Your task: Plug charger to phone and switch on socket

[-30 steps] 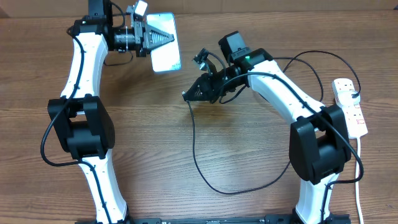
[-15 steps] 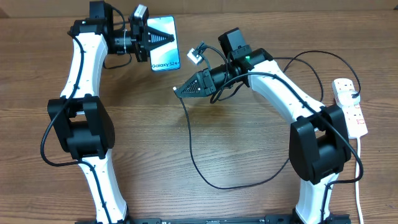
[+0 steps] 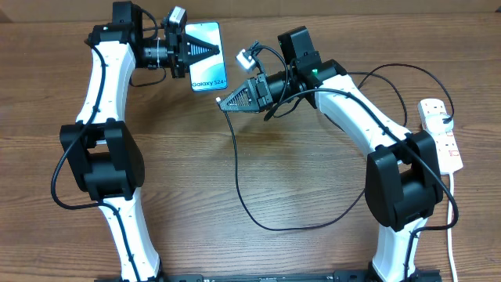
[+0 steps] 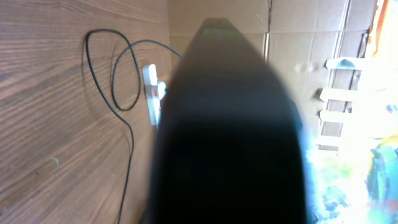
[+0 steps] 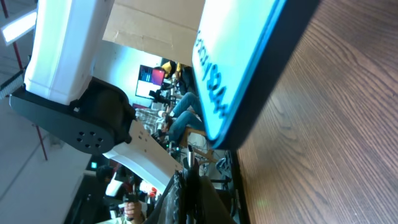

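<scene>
My left gripper [image 3: 193,50] is shut on the phone [image 3: 206,53] and holds it above the table at the back, screen up, "Galaxy" text toward its near end. In the left wrist view the phone's dark back [image 4: 233,130] fills the middle of the frame. My right gripper [image 3: 225,103] is shut on the connector tip [image 5: 188,167] of the charger, just below the phone's near end [image 5: 249,68]. The black charger cable [image 3: 258,223] hangs from the tip and loops over the table. The white socket [image 3: 441,133] lies at the far right, with a black plug in it.
The charger cable runs back in loops [image 4: 118,74] toward the socket [image 4: 152,93]. A white cord [image 3: 452,227] leaves the socket toward the table's front edge. Both arm bases stand at the front edge.
My right gripper has moved left and back with the connector tip, closing on the phone's near end. The left gripper has turned the phone, then held it still.
</scene>
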Motion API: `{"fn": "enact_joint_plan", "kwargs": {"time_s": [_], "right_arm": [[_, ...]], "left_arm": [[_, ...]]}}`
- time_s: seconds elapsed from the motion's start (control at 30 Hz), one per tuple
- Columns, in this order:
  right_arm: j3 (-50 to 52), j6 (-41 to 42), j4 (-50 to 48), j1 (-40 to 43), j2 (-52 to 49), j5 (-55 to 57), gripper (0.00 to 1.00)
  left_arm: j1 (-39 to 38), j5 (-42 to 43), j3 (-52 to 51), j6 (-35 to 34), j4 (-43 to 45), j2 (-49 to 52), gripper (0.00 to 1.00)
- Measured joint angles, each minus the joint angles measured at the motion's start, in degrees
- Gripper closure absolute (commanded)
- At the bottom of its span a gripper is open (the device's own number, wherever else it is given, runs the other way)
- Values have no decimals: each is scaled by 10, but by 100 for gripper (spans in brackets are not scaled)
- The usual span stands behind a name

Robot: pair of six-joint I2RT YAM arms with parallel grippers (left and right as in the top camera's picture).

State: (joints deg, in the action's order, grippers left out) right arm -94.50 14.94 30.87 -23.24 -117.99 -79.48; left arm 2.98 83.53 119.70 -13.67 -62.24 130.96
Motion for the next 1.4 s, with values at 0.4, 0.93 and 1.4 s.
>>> {"fn": "enact_joint_plan", "kwargs": {"time_s": [0.4,0.93,1.4], "right_arm": [[0,99,-78,0,0,22,96],[0,186,-94,16,0,61,96],[0,196,-98,33,0,58,96]], "left_arm": [[-25,-32,0,-98,75,0,96],[-18,-17,0,-157,115,0,96],[-18,-11,0,-120,121,0,96]]}}
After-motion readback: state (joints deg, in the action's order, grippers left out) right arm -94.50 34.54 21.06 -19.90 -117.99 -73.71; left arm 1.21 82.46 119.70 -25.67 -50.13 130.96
